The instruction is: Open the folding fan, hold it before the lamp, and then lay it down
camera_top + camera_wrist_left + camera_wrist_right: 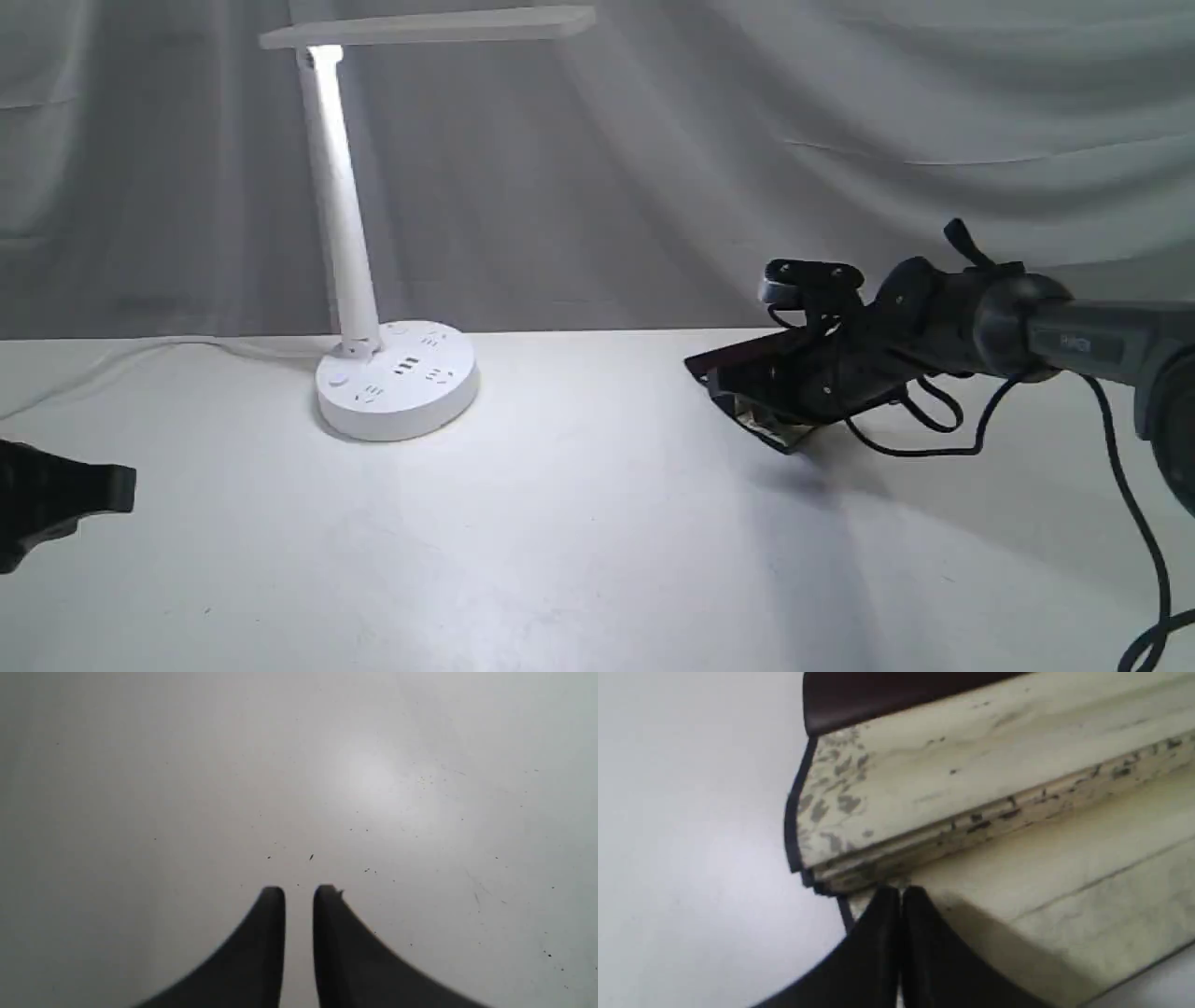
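The white surface (579, 541) spreads beneath the left tool (299, 891), dotted with small dark specks (369, 870) just beyond its tips. A creased grey cloth backdrop (747, 140) hangs well behind the right tool (901, 893).

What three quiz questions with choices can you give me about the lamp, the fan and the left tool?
1. In the exterior view, where does the lamp stand? A) left of the fan B) right of it C) on top of it
2. What colour is the lamp? A) red B) white C) green
3. What does the left tool hold? A) the fan B) the lamp C) nothing

Answers: 1 A, the fan is off to the lamp's right. 2 B, its base, post and head are all white. 3 C, only bare table shows through the gap between its fingers.
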